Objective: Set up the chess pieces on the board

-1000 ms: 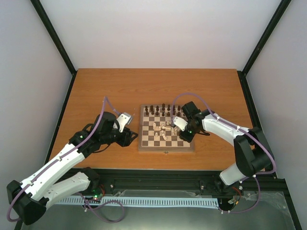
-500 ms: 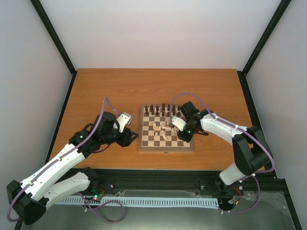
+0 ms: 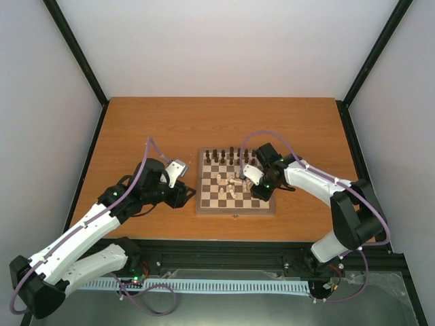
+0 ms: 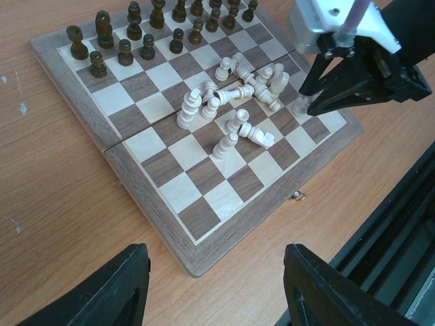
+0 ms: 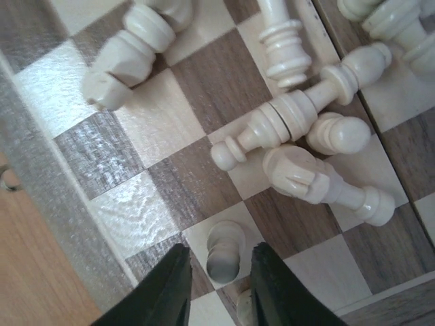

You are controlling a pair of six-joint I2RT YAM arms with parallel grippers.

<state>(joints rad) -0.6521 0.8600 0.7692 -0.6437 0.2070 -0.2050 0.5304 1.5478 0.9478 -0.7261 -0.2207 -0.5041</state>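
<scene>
A flat orange-brown wooden counter (image 3: 170,129) sits inside a booth with plain white walls (image 3: 224,47) on three sides (matte and evenly, softly lit). Slanting black metal posts (image 3: 77,54) mark the back corners, and a black metal rail (image 3: 224,259) runs along the near edge.

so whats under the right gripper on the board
One cream pawn stands on a pale square between the fingers of the right gripper, near the board edge. Whatever lies beneath the fingers themselves is covered.

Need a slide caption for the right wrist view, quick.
Right end effector straddles an upright small cream wooden pawn on the checkered wooden chessboard, beside toppled cream pieces.
</scene>
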